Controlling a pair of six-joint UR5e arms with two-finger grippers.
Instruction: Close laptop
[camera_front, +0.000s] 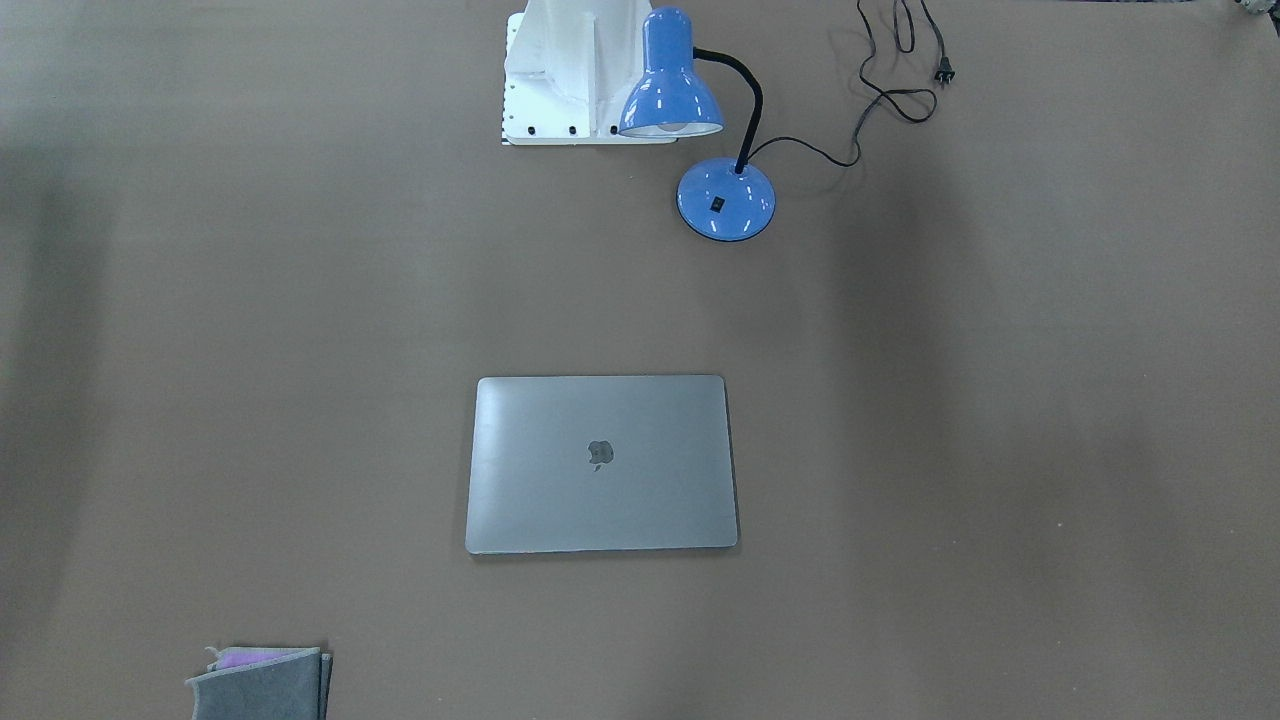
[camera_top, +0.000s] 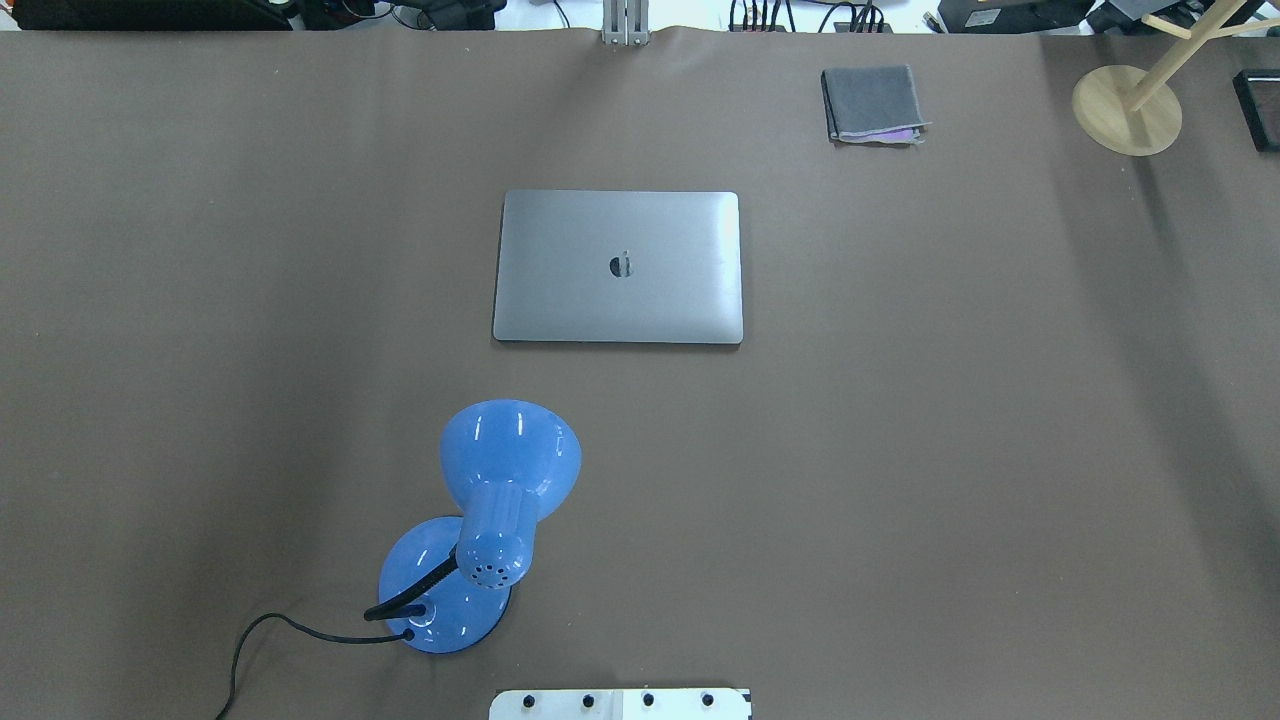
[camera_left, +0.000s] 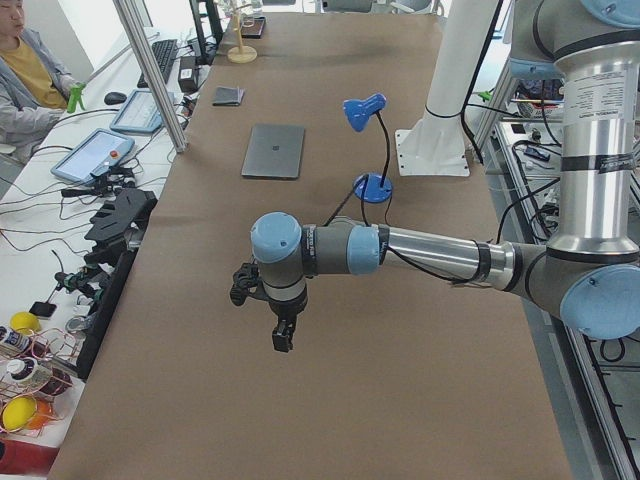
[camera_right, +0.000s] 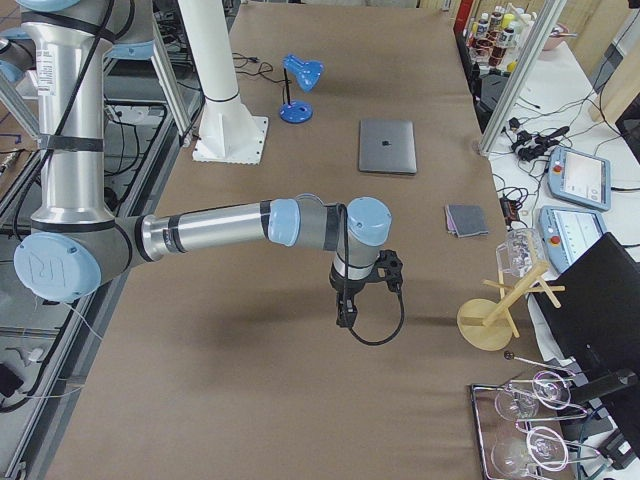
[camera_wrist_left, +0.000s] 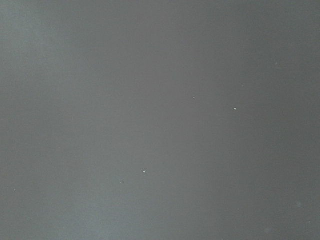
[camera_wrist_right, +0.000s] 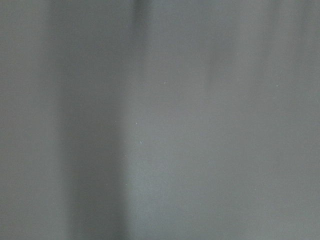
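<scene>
- Brown table (camera_top: 900, 450) holds the laptop (camera_top: 618, 266), lid down, at frame centre.
- Lamp (camera_top: 500, 480) lower left, cloth (camera_top: 872, 102) upper right, both well apart from it.
- Left gripper (camera_left: 284, 338) and right gripper (camera_right: 345, 315) hang above the table; their spread cannot be told.

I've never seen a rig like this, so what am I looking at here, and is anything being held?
A two-armed robot at a brown table. Two pictures look down from opposite sides, two look along the table from its ends, two wrist cameras show only bare tabletop. On it lie a closed laptop, a blue desk lamp, a folded grey cloth and a wooden stand. The left gripper and right gripper hang over bare table, apparently holding nothing.
</scene>
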